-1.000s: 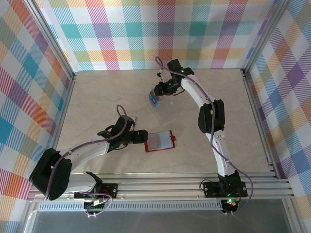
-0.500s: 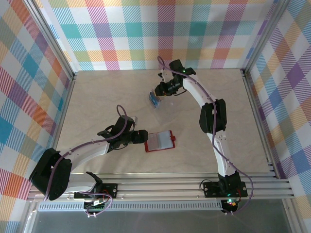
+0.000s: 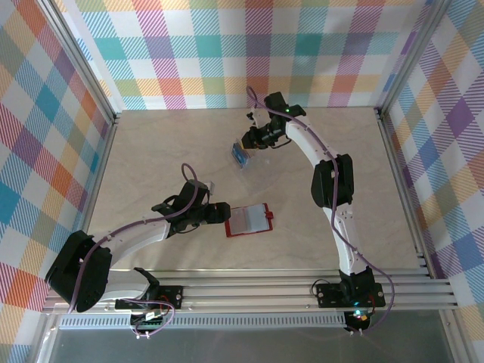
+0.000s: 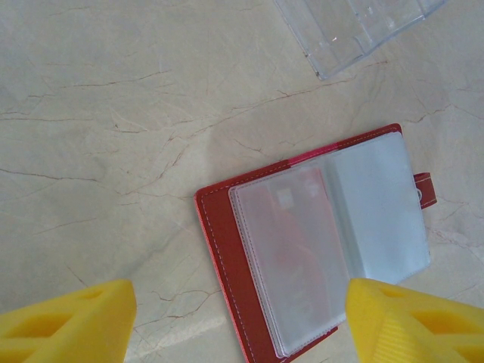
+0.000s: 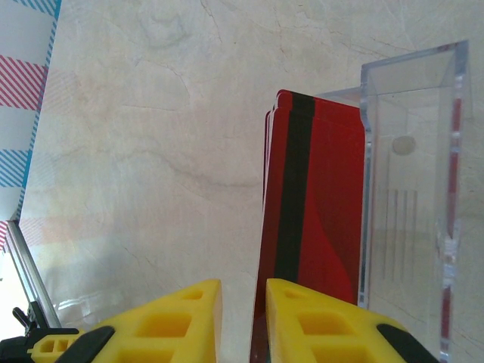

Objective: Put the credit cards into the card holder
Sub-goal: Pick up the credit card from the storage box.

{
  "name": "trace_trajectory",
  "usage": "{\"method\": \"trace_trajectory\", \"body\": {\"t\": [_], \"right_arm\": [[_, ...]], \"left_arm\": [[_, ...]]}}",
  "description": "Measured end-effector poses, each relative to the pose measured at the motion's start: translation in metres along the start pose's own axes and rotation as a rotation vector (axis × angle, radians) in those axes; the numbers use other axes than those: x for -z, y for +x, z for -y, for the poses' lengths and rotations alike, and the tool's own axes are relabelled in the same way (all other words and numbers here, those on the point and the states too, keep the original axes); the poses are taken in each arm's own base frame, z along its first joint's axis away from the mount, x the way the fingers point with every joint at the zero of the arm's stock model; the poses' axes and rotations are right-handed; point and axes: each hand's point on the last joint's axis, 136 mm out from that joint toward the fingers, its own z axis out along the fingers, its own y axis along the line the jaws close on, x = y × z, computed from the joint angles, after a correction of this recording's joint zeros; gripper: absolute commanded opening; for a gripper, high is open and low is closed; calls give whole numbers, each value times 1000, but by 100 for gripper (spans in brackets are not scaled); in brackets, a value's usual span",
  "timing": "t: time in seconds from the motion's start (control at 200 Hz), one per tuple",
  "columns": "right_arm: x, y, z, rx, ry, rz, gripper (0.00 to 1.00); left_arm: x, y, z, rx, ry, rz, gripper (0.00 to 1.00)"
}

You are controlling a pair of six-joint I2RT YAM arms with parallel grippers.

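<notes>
red cards [image 5: 310, 204] upright in clear case [image 5: 412, 189]; card holder [image 4: 227, 249] open flat.

**Worktop:** pale beige, marble-patterned flat worktop [image 3: 166, 151] with fine dark veins.

**Item 1:** red leather-like folding card holder [image 3: 249, 220], lying open and flat near the front centre. Its pale translucent sleeves face up and its snap tab is on the right edge.

**Item 2:** clear rectangular plastic case [image 3: 240, 156], resting on the worktop farther back, a short way from the card holder.
</notes>
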Motion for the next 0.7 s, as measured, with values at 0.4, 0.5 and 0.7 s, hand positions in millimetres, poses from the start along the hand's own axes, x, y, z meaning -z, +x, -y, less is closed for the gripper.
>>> {"method": "trace_trajectory", "body": {"t": [0.4,0.5,0.7], "right_arm": [[0,0,0,-1,1,-1,23],[0,0,1,0,5,-1,22],[0,0,2,0,14,0,20]], "left_arm": [[0,0,0,0,0,0,73],[0,0,0,0,0,0,73],[0,0,0,0,-1,0,73]]}}
